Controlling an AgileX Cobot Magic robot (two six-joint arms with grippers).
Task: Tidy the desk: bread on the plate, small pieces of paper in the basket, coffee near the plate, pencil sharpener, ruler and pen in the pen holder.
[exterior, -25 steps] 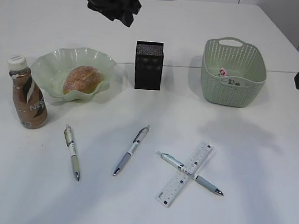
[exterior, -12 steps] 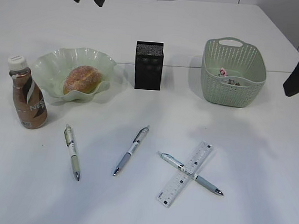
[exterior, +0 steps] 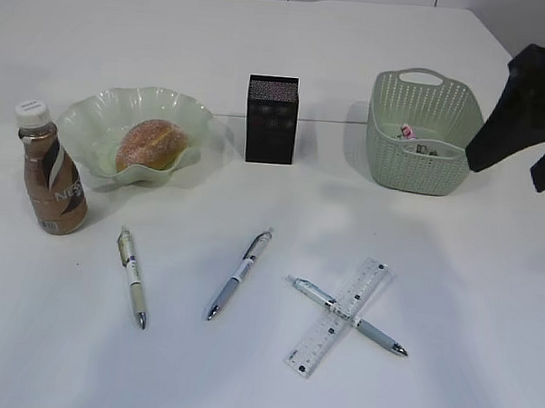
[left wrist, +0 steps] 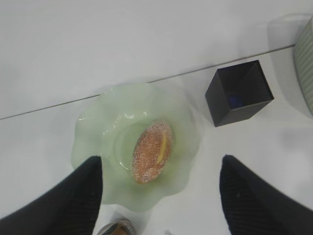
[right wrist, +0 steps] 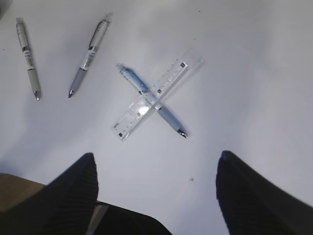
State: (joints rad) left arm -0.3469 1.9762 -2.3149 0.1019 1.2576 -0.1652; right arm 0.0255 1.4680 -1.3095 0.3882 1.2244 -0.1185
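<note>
Bread point(exterior: 151, 145) already sits in the ruffled green plate point(exterior: 91, 121) toward the desk's point(exterior: 487, 375) left edge, with the coffee bottle point(exterior: 50, 171) just beside it, so those two jobs look finished. Scraps of paper point(exterior: 415, 141) lie inside the basket point(exterior: 418, 174) near the right edge. Left to do, by my reading: three pens, one point(exterior: 132, 277) and another point(exterior: 239, 274) near the front edge, the third point(exterior: 349, 317) lying across the clear ruler point(exterior: 337, 316), all outside the black mesh pen holder point(exterior: 271, 119). A small blue thing, likely the sharpener, shows inside the holder. Right gripper point(right wrist: 156, 196) hangs near the desk's right edge, jaws wide, empty; left gripper point(left wrist: 161, 196) hovers over the plate, jaws spread, holding nothing.
</note>
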